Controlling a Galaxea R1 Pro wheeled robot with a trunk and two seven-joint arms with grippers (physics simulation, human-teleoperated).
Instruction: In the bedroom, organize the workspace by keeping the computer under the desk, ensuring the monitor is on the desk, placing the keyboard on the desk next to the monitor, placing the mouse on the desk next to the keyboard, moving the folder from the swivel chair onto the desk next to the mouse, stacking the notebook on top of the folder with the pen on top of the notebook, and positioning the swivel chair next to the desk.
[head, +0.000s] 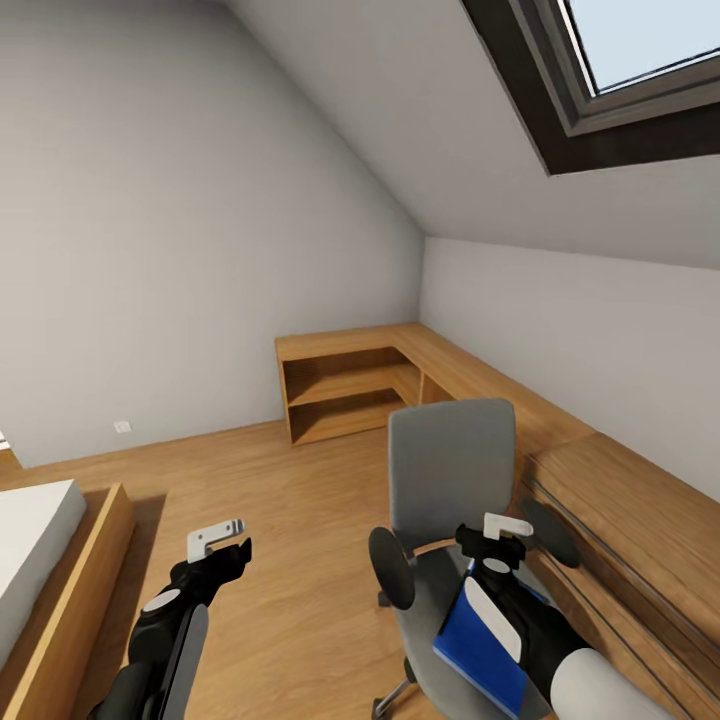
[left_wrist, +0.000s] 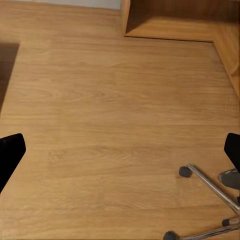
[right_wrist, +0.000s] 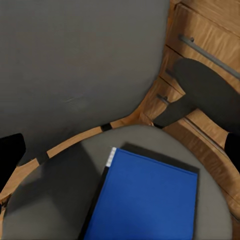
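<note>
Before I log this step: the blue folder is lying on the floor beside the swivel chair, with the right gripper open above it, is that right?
Not quite: the folder lies on the seat of the swivel chair, not the floor, as the right wrist view shows. The right gripper is indeed open above it.

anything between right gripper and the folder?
No. In the right wrist view the blue folder lies flat on the swivel chair seat, with open air up to the right gripper.

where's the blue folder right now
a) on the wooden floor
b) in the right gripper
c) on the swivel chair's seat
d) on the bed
c: the blue folder lies flat on the swivel chair's grey seat, with the right gripper open above it, not holding it.
</note>
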